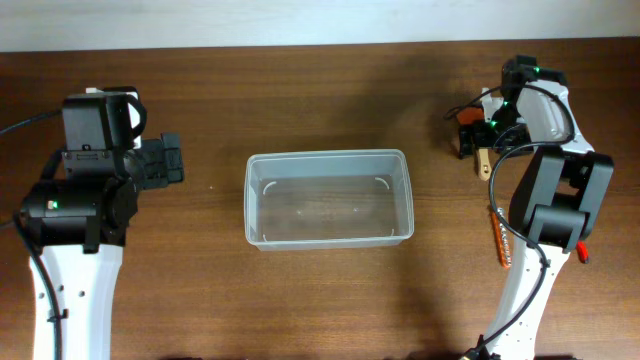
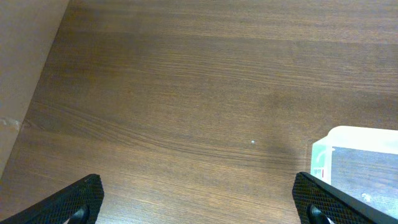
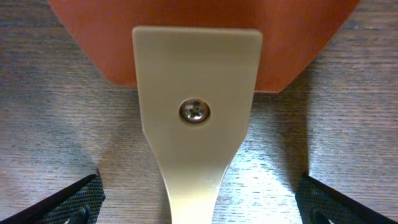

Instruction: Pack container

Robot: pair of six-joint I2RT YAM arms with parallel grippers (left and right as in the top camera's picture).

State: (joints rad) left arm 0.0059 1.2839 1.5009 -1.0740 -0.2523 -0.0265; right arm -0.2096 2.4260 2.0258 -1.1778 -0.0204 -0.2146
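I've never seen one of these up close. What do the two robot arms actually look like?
The left arm and right arm match: white lower segments and boxy black joint housings with rounded edges. Thin black cables loop off them, and each shows a small green light. The jaws are black with a cross-hatched grip texture.

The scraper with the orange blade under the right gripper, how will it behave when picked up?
Probably stiff: the pale handle looks solid and is screwed to the orange blade. It lies flat, so it shouldn't roll. The smooth handle may slip a little.
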